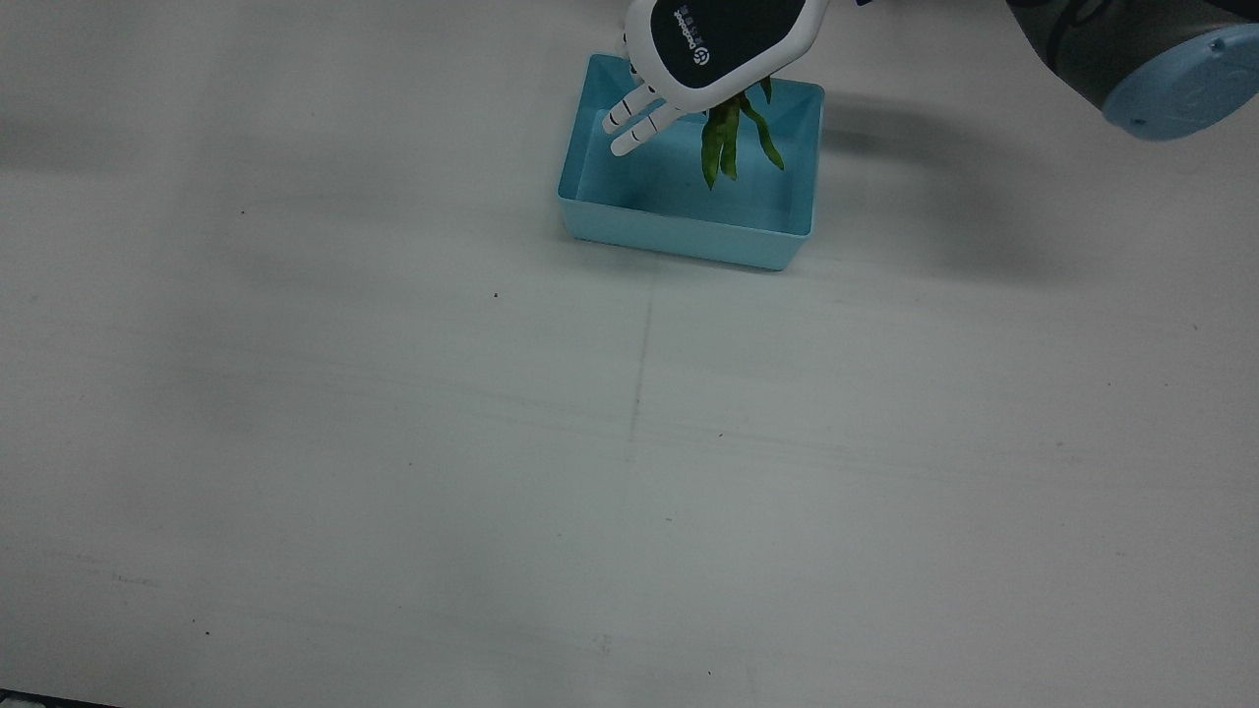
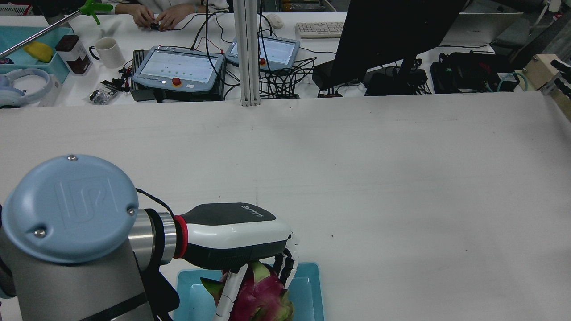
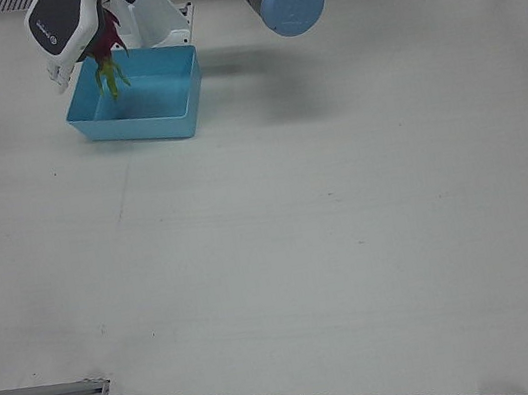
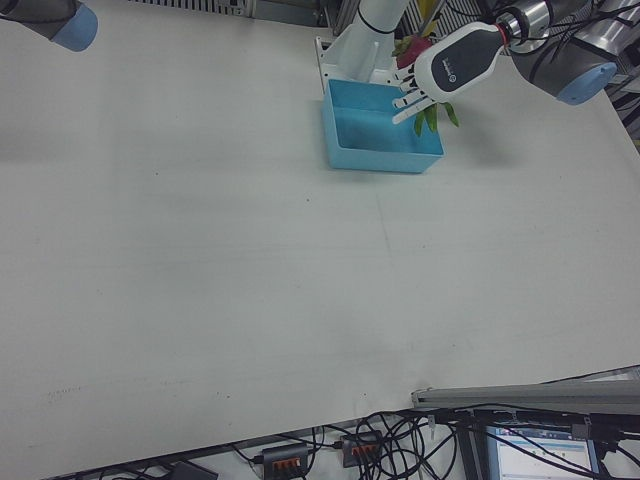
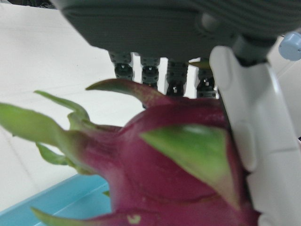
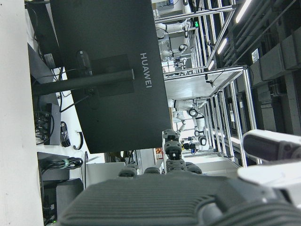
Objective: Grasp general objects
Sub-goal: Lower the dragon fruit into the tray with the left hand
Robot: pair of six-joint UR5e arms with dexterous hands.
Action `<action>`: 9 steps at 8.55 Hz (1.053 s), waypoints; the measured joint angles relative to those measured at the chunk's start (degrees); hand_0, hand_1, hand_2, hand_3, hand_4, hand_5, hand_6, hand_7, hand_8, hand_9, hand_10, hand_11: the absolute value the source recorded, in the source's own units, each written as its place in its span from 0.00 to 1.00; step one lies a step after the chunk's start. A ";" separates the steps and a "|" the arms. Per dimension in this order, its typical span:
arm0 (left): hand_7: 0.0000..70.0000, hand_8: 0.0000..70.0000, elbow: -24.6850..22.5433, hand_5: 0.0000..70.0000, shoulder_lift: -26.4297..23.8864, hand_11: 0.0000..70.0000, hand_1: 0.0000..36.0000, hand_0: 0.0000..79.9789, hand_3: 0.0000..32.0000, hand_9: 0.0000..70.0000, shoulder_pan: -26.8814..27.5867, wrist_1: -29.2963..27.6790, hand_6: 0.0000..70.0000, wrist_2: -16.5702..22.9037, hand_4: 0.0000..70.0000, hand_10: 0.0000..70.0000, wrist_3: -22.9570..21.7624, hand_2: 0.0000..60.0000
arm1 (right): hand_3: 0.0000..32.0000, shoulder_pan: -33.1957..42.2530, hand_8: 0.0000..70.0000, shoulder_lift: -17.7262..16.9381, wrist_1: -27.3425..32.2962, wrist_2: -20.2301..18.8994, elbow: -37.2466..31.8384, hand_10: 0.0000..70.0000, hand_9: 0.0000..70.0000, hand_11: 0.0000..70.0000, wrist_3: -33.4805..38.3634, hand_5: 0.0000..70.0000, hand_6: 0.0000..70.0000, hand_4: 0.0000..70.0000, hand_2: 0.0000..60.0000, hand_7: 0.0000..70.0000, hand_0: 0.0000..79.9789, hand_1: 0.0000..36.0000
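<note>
Judging by the views, left hand [image 2: 236, 243] held the dragon fruit [image 2: 261, 296] over the blue bin [image 1: 689, 211], fingers wrapped around it; best lifted slowly, keeping leafy scales clear of the bin's rim.

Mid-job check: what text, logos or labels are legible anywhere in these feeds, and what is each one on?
"HUAWEI": back of the black monitor, right hand view.
"UR" embossed logo: blue joint cap of the left arm, rear view.
White brand logo and word: back of the left robot hand, too small to read; the hand holds the dragon fruit over the blue bin.
Teach pendant screens: text too small to read.
</note>
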 measured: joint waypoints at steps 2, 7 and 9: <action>0.26 0.27 0.01 0.43 0.06 0.09 0.02 0.60 0.00 0.15 0.00 -0.05 0.68 -0.02 0.54 0.06 0.00 0.00 | 0.00 0.00 0.00 0.00 -0.03 0.00 0.02 0.00 0.00 0.00 0.00 0.00 0.00 0.00 0.00 0.00 0.00 0.00; 0.31 0.27 0.01 0.47 0.09 0.05 0.00 0.09 0.00 0.16 -0.02 -0.23 0.75 0.00 0.51 0.05 0.00 0.00 | 0.00 0.00 0.00 0.00 0.00 0.00 -0.05 0.00 0.00 0.00 0.00 0.00 0.00 0.00 0.00 0.00 0.00 0.00; 0.31 0.27 -0.01 0.48 0.09 0.04 0.00 0.04 0.00 0.15 -0.10 -0.26 0.76 0.52 0.48 0.04 0.35 0.00 | 0.00 0.00 0.00 0.00 0.00 0.00 -0.05 0.00 0.00 0.00 0.00 0.00 0.00 0.00 0.00 0.00 0.00 0.00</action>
